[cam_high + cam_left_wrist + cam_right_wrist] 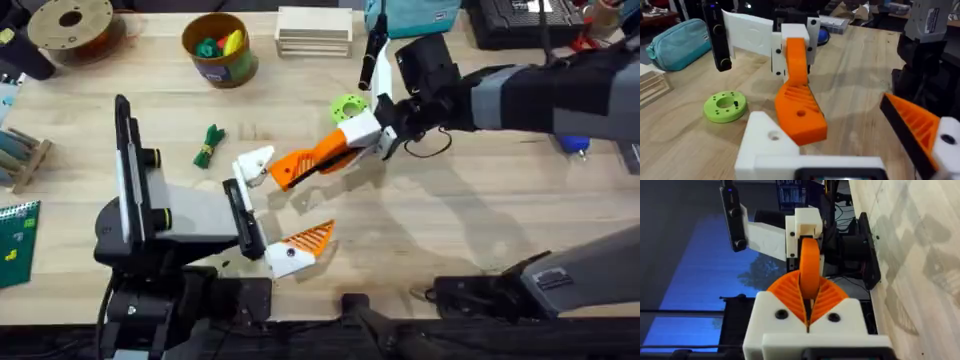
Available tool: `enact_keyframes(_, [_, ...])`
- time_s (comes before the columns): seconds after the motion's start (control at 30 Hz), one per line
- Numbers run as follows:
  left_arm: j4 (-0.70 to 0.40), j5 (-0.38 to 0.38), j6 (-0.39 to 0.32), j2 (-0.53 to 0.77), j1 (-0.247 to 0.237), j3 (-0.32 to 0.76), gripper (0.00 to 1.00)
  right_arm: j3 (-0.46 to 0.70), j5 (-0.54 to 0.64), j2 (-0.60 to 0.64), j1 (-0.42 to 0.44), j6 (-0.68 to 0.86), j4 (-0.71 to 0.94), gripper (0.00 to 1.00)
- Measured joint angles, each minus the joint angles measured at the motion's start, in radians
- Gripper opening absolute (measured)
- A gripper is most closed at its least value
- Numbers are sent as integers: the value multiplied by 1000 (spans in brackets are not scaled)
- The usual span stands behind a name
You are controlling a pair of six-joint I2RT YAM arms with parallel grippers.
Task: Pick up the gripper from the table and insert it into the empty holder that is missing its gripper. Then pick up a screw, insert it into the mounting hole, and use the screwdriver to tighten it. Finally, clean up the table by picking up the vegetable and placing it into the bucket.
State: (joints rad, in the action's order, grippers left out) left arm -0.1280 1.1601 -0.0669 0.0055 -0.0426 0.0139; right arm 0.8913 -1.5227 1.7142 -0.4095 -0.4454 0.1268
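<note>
My right gripper [362, 135] is shut on the orange ribbed gripper [308, 162], holding it level above the table. The wedge's free end touches the white empty holder [254, 165], the far jaw tip of my left gripper [280, 208], which is open wide. The near jaw tip carries its own orange pad [310, 238]. In the left wrist view the gripper [798, 107] hangs just past the holder [769, 145]. The dark-green vegetable [208, 146] lies left of the holder. The yellow-orange bucket [220, 50] stands at the back. The blue screwdriver [573, 145] peeks from behind my right arm.
A lime-green disc [347, 107] lies just behind the right gripper. At the back are a brown spool [70, 25], a stack of wooden slabs [313, 30] and a teal pouch [410, 15]. Green and yellow toys lie in the bucket. Bare tabletop [450, 220] stretches at the front right.
</note>
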Motion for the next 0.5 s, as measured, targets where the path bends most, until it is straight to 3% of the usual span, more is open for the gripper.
enact_keyframes(0.5, [0,0,0,0,0,0,985,2,2,0,0,-69,-79,8])
